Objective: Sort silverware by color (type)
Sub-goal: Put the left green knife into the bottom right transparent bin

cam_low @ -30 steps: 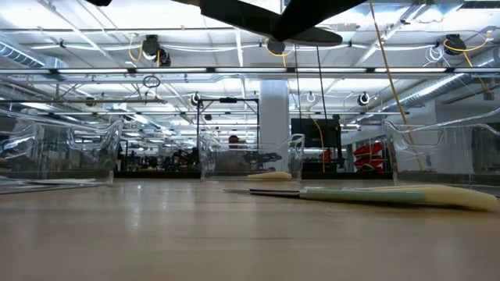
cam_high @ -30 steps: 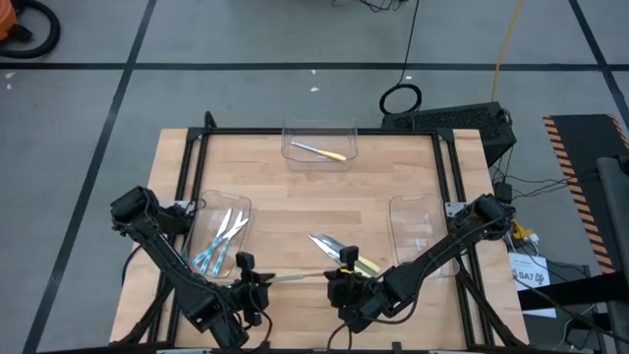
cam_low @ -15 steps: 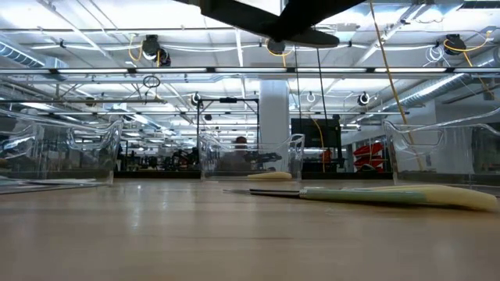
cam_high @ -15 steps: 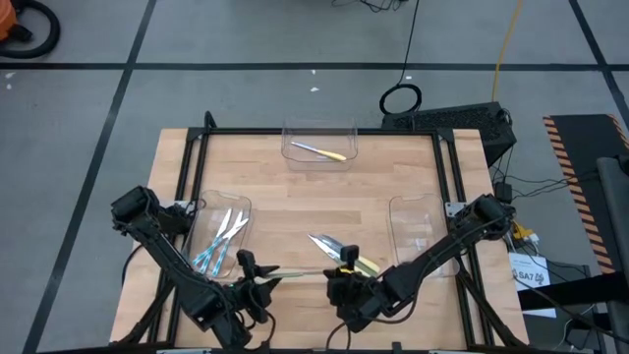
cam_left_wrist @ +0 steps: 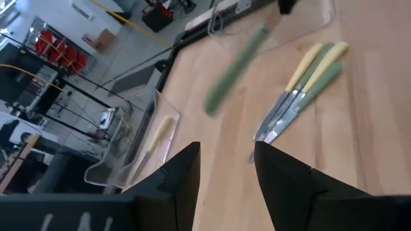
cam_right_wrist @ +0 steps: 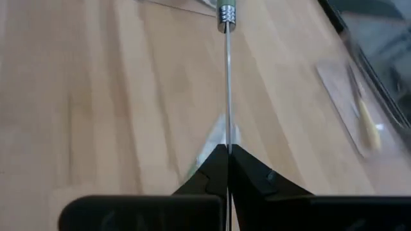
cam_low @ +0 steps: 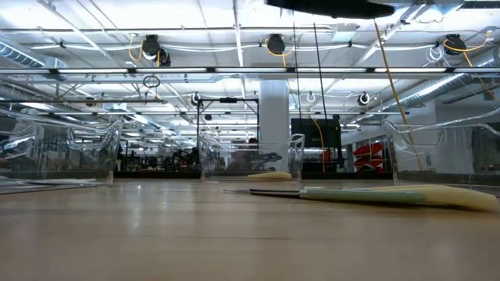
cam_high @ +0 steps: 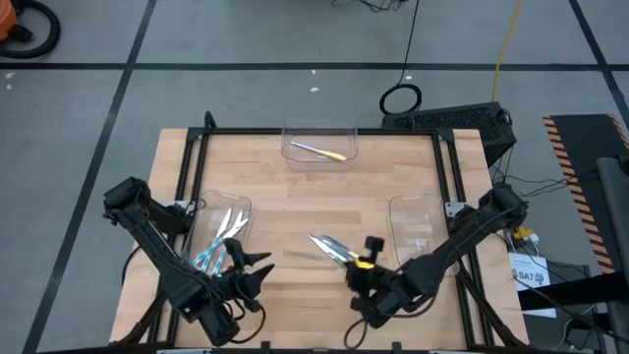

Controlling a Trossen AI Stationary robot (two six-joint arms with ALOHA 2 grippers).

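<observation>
Handover complete — left gripper (cam_high: 251, 267) had sprung open; right gripper (cam_right_wrist: 228, 153) alone pinched the green-handled utensil (cam_right_wrist: 226, 9) by its blade, probably ready for binning.

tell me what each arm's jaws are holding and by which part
Right gripper pinches a green-handled utensil by its thin metal blade end, handle sticking outward. Left gripper is open, holding nothing.

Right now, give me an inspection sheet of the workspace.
Surface: wooden table, no spills seen.
Job's things: yellow-handled utensil in far bin; blue-handled utensils in left bin; loose pile at centre; green-handled utensil held.
Clutter: nothing seen.
Grippers: left end effector open, empty, beside left bin; right end effector shut on green-handled utensil.
Cables: yellow cable, black coil on floor.
Surroundings: taped floor.
</observation>
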